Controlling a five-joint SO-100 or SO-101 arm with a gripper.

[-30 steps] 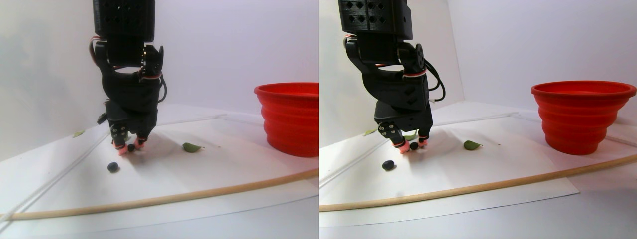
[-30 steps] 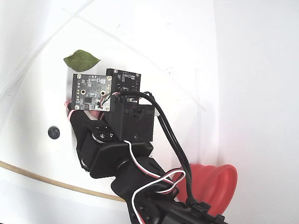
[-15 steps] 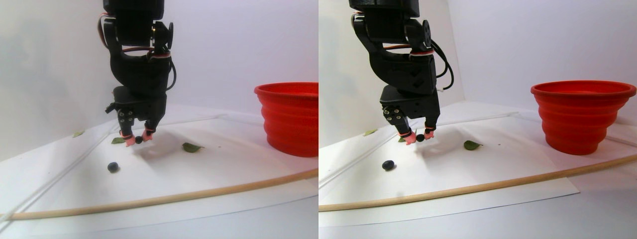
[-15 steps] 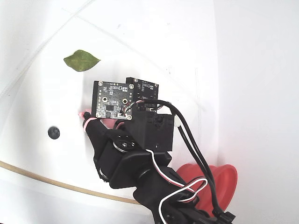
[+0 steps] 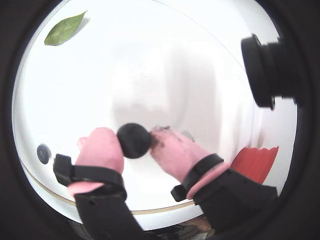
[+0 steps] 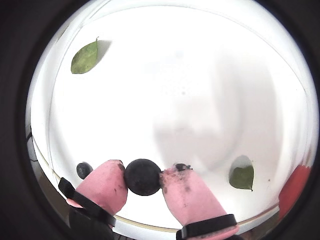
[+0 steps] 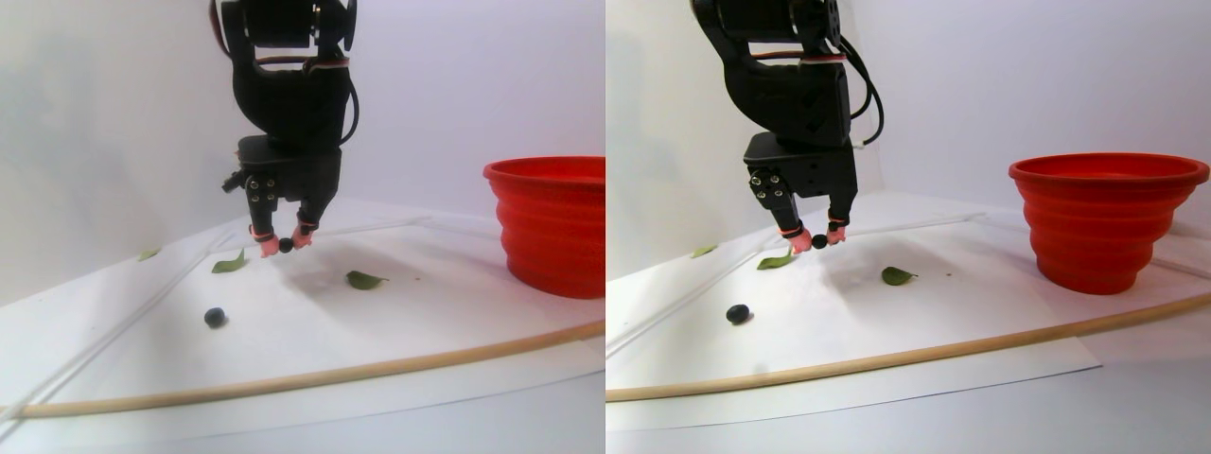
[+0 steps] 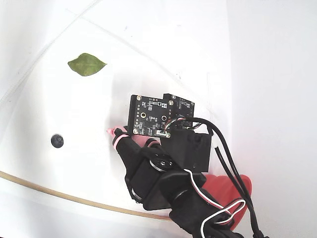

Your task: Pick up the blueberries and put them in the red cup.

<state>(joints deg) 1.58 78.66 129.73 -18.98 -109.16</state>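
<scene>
Above open paper [image 7: 397, 312], tool-held blueberry [image 6: 143, 176]

Bright, washed-out white surfaces; wrist views fisheye-distorted with dark vignetted edges.

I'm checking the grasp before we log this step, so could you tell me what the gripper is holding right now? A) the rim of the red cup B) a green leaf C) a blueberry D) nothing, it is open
C: in both wrist views the gripper has its pink fingertips pressed on either side of a dark round blueberry, lifted clear of the white sheet in the stereo pair view.
</scene>
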